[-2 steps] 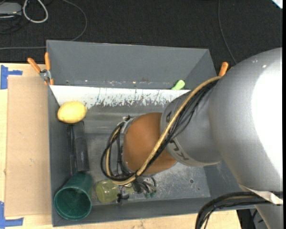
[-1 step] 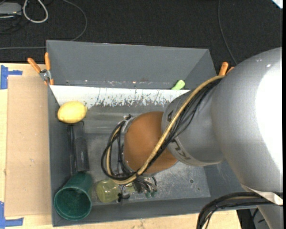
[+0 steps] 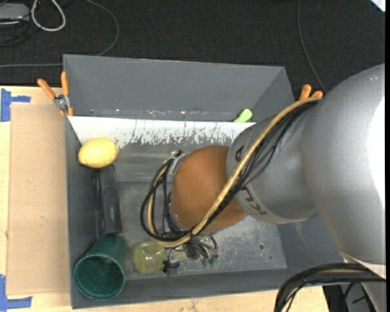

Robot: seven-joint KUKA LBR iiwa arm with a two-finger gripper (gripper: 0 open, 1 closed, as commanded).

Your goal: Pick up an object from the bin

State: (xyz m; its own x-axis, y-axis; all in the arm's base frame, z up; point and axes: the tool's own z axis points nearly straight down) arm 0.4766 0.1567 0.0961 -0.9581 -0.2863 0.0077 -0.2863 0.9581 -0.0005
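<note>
My gripper (image 3: 194, 248) is low in the bin near the front wall, mostly hidden under the arm's orange cover and cables. Just to its left, close to or touching it, lies a small pale olive-green round thing (image 3: 145, 257). Further left, a dark green cup (image 3: 100, 273) lies in the front left corner with its mouth facing the camera. A long black flat thing (image 3: 107, 203) lies along the left wall, above the cup.
A yellow lemon (image 3: 97, 153) sits at the back left of the bin. A bright green tip (image 3: 243, 116) pokes out at the back right, behind the arm. The arm covers the right half of the bin.
</note>
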